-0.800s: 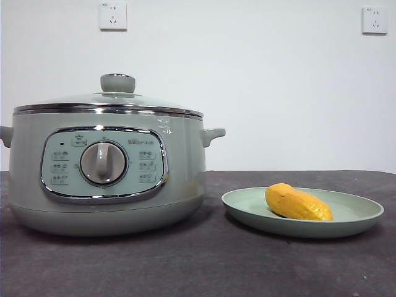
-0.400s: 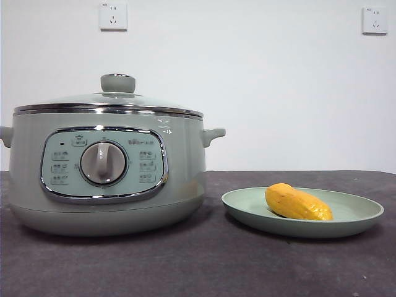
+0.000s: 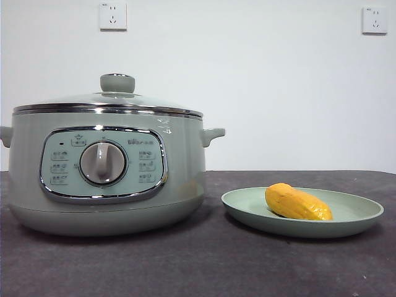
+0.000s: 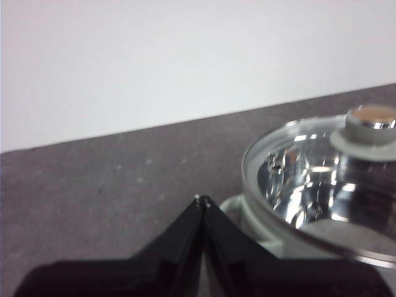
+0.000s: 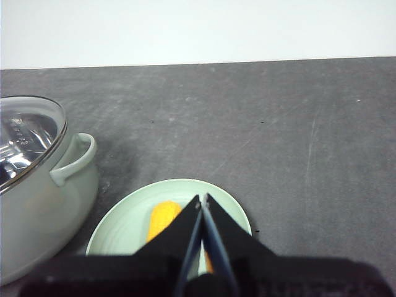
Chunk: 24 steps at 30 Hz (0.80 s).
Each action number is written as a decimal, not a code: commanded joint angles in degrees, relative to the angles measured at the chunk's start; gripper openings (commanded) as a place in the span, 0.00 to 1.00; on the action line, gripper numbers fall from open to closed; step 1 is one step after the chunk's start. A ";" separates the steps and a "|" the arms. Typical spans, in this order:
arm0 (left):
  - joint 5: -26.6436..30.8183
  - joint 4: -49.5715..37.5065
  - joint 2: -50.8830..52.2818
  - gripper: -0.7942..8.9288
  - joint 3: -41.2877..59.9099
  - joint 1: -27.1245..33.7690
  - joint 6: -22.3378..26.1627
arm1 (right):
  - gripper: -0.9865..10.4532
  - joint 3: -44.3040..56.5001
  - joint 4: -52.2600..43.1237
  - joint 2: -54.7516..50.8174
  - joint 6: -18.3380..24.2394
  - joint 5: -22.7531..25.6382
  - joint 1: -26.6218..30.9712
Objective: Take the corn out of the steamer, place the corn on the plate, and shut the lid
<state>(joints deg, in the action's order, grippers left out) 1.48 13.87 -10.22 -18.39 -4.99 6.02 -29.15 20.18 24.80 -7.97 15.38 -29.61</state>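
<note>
On the plate (image 3: 359,218) your corn (image 3: 297,202) lies, lid (image 3: 108,99) seated on the steamer (image 3: 105,179); both grippers (image 4: 203,201) (image 5: 202,199) hang pinched closed and empty, so a careless retreat could clip the knob.

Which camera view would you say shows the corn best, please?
The front view: the whole corn lies unobstructed on the plate, seen from the side. In the right wrist view the right gripper covers much of it, leaving only one end visible. The left wrist view does not show it.
</note>
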 commanded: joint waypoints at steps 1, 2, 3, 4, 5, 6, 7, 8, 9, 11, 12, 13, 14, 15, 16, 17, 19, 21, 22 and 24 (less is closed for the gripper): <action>-0.28 -0.98 0.31 0.08 2.40 0.31 -0.02 | 0.09 0.37 -0.09 -0.07 -0.52 0.00 -0.04; -0.26 -1.03 0.31 0.08 3.10 0.31 -0.02 | 0.09 0.37 -0.09 -0.07 -0.52 -0.02 -0.04; -0.20 -1.03 0.31 0.08 3.74 0.31 -0.02 | 0.09 0.37 -0.09 -0.07 -0.52 0.00 -0.04; -0.20 -1.01 0.31 0.08 4.24 0.33 0.00 | 0.09 0.37 -0.09 -0.07 -0.52 0.00 -0.04; -0.17 -0.98 0.33 0.08 4.74 0.37 0.00 | 0.09 0.37 -0.07 -0.07 -0.52 0.00 -0.04; -0.17 -0.94 0.63 0.08 5.18 0.52 -0.02 | 0.09 0.35 -0.07 -0.07 -0.52 0.00 -0.04; -0.17 -0.96 1.14 0.08 5.64 0.66 -0.02 | 0.09 0.37 -0.07 -0.07 -0.52 0.00 -0.04; -0.15 -0.98 1.84 0.08 6.14 0.68 0.00 | 0.09 0.35 -0.04 -0.07 -0.52 0.00 -0.04; -0.02 -0.96 2.89 0.08 6.69 0.70 0.00 | 0.09 0.37 -0.04 -0.07 -0.52 0.00 -0.04; -0.02 -0.96 5.25 0.08 7.87 0.98 0.00 | 0.09 0.37 0.00 -0.07 -0.52 0.00 -0.04; -0.02 -0.94 6.38 0.08 8.46 1.18 0.00 | 0.09 0.37 0.00 -0.07 -0.52 0.00 -0.04; -0.02 -0.85 7.30 0.08 8.90 1.42 0.00 | 0.09 0.37 0.00 -0.07 -0.52 0.00 -0.04; -0.04 -0.68 8.11 0.08 9.29 1.68 0.00 | 0.09 0.37 0.00 -0.07 -0.52 0.00 -0.04; -0.02 -0.63 8.94 0.08 9.81 2.05 0.00 | 0.09 0.37 0.00 -0.07 -0.52 0.00 -0.04; -0.02 -0.55 9.44 0.08 10.16 2.34 0.00 | 0.09 0.37 0.00 -0.07 -0.52 0.00 -0.04; -0.02 -0.55 9.94 0.08 10.60 2.67 0.00 | 0.09 0.37 0.00 -0.07 -0.52 0.00 -0.04; 0.00 -0.59 10.10 0.08 11.43 3.21 0.00 | 0.09 0.37 0.00 -0.07 -0.52 0.00 -0.04; -0.02 -0.57 10.10 0.08 12.57 3.80 -0.07 | 0.09 0.37 0.00 -0.07 -0.52 0.00 -0.04; -0.02 -0.52 10.12 0.08 13.05 3.98 -0.22 | 0.09 0.37 0.00 -0.07 -0.52 -0.02 -0.04; -0.02 -0.55 10.10 0.08 14.03 4.24 -0.50 | 0.09 0.37 0.02 -0.07 -0.52 0.00 -0.04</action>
<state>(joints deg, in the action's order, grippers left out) 1.50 13.65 -0.27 -5.17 -1.08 5.96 -29.15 20.56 24.80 -7.97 15.38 -29.61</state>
